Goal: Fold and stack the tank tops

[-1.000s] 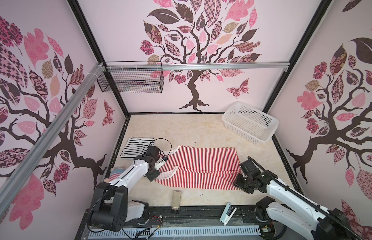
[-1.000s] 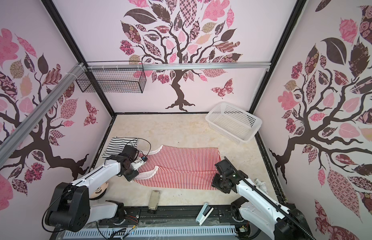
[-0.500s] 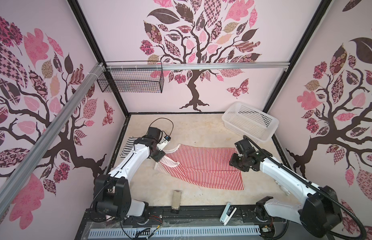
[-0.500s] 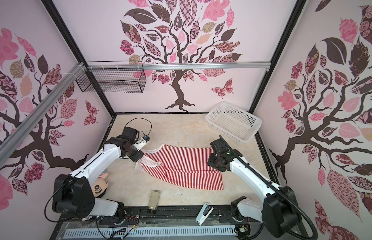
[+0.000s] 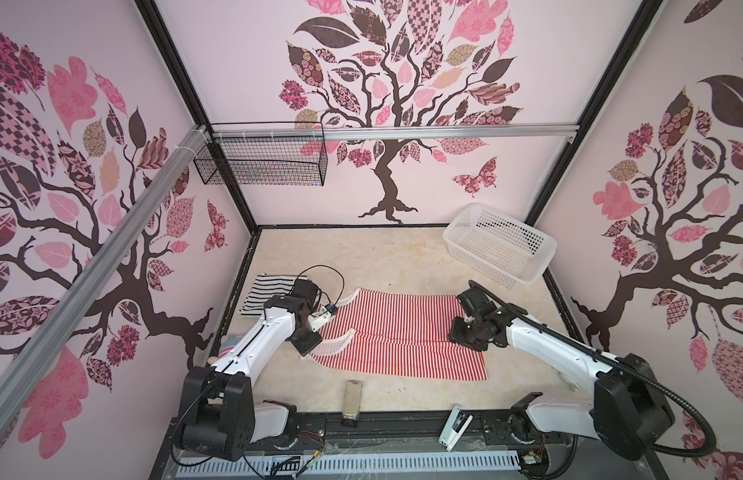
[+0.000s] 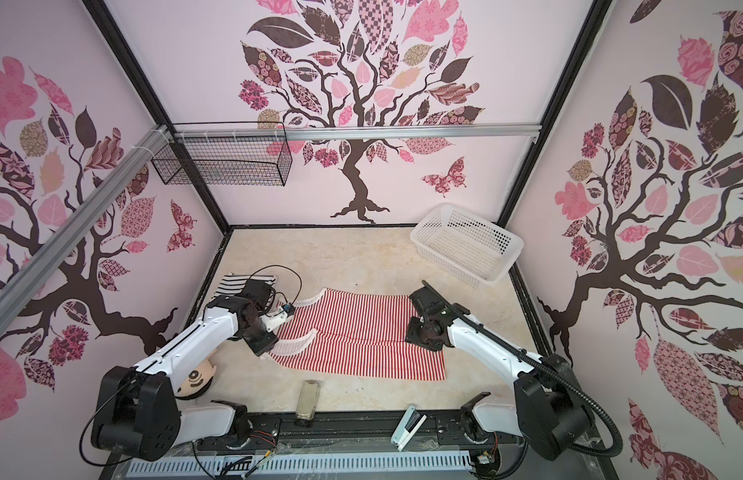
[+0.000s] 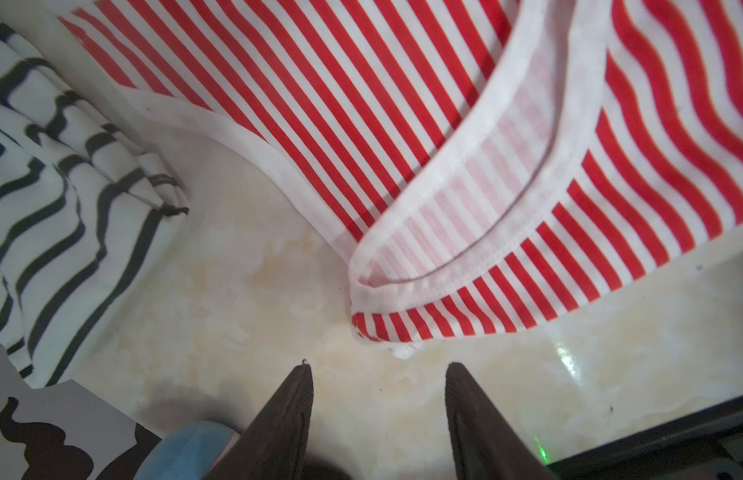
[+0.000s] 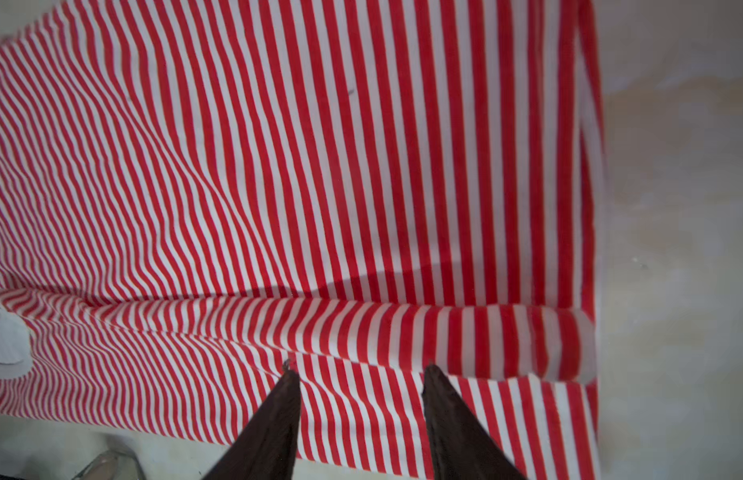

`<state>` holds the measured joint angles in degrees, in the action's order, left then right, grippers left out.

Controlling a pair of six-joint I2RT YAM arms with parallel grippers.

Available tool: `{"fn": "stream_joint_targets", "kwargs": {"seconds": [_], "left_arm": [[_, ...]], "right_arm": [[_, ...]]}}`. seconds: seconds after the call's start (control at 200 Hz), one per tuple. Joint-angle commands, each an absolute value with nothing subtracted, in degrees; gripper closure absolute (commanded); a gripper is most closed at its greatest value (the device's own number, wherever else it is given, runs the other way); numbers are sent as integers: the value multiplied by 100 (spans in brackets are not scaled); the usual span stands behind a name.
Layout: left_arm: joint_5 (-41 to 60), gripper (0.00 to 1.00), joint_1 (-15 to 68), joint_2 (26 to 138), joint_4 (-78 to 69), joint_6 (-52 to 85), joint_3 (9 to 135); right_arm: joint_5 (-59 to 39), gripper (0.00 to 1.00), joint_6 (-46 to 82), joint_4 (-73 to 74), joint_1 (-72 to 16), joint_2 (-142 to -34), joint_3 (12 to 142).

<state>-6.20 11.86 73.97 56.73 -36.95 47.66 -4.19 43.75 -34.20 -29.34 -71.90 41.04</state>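
The red-and-white tank top (image 5: 403, 332) lies spread across the middle of the desk (image 5: 361, 257), straps with their white trim toward the left arm's side and the hem toward the right arm's side. In both top views a lengthwise ridge of cloth runs along it from the neckline to the hem. The right wrist view (image 8: 320, 166) shows that ridge as a raised roll of stripes. The black-and-white tank top (image 5: 270, 291) sits as a folded bundle by the left wall, farther back, partly covered by the left arm's wrist. In the left wrist view (image 7: 50, 199) a strip of bare desk separates it from the red one.

The left pincer (image 7: 378, 368) is spread, nothing between its fingers, hanging over bare desk just beside the tip of a folded strap. The right pincer (image 8: 360, 369) is also spread, over the striped cloth near the hem, with its fingertips close to the ridge. I cannot tell whether they touch the fabric.

Farther out, a white lattice basket (image 5: 500, 245) stands in the far right corner, and a black wire basket (image 5: 262, 166) hangs on the rail above the far left. A doll's head (image 6: 195, 378) lies under the left arm. A small flat bar (image 5: 352, 395) and a white clip-like object (image 5: 455, 426) rest at the front edge.
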Motion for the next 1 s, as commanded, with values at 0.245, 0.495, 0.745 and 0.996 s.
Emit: {"fn": "stream_joint_targets", "kwargs": {"seconds": [0.245,0.495,0.745,0.996], "left_arm": [[-934,45,1160,7607,5761,-3778,4676],[-378,43,1155,7788,5222,-3109,5752],[525,41,1164,9128,4714,-2310,7103],[1245,42,1210,10907,5010,-1933,8650]], "right_arm": [[-257,49,4611,-3468,-2953,-6572,3675],[-97,48,4207,-3371,-2651,-7124,4354],[-44,48,3644,-3260,-1840,-7946,5272],[65,51,3376,-3104,-1466,-9062,6091]]}}
